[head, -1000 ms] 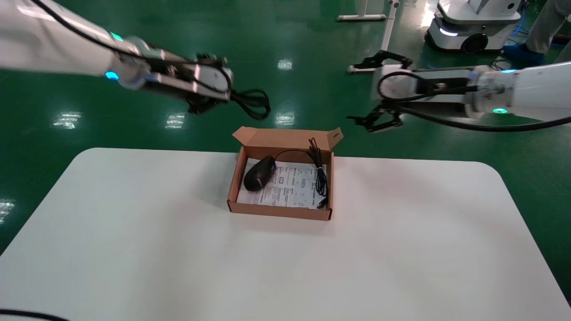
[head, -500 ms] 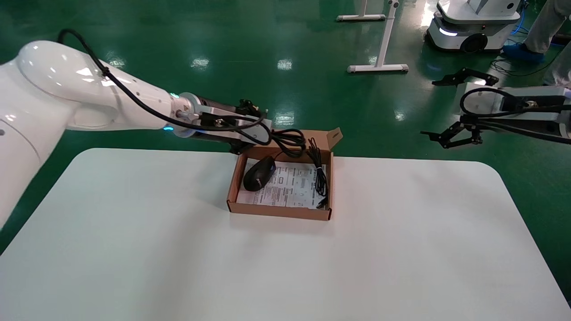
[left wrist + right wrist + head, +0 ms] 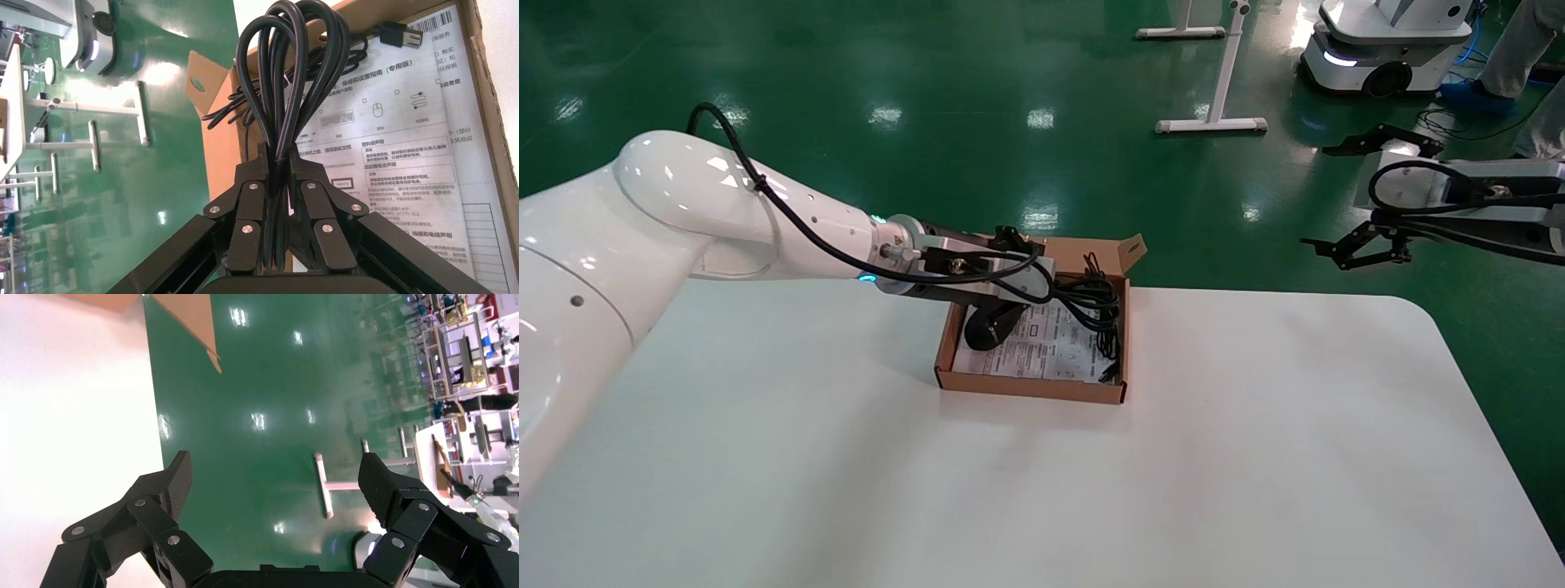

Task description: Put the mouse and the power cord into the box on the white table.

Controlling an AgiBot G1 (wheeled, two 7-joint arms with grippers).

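Note:
The brown box (image 3: 1030, 385) lies open at the back middle of the white table (image 3: 846, 457), a printed sheet (image 3: 398, 159) on its floor. My left gripper (image 3: 1054, 292) reaches over the box and is shut on the looped black power cord (image 3: 1093, 296). In the left wrist view the power cord (image 3: 294, 61) sticks out past the left gripper (image 3: 278, 153) above the sheet. The mouse (image 3: 986, 331) sits in the box's left part, partly hidden under the gripper. Its thin cable (image 3: 1109, 343) lies bundled along the right wall. My right gripper (image 3: 1346, 249) hangs open off the table's far right, empty.
A white floor stand (image 3: 1212, 124) and another robot's base (image 3: 1385, 49) stand on the green floor behind the table. The box's flap lid (image 3: 1130, 249) rises at its far edge. The right gripper (image 3: 275, 471) looks down on floor beside the table (image 3: 73, 416).
My left arm has swung down and right, carrying the power cord from above the floor to just over the box. The right gripper has pulled away to the right.

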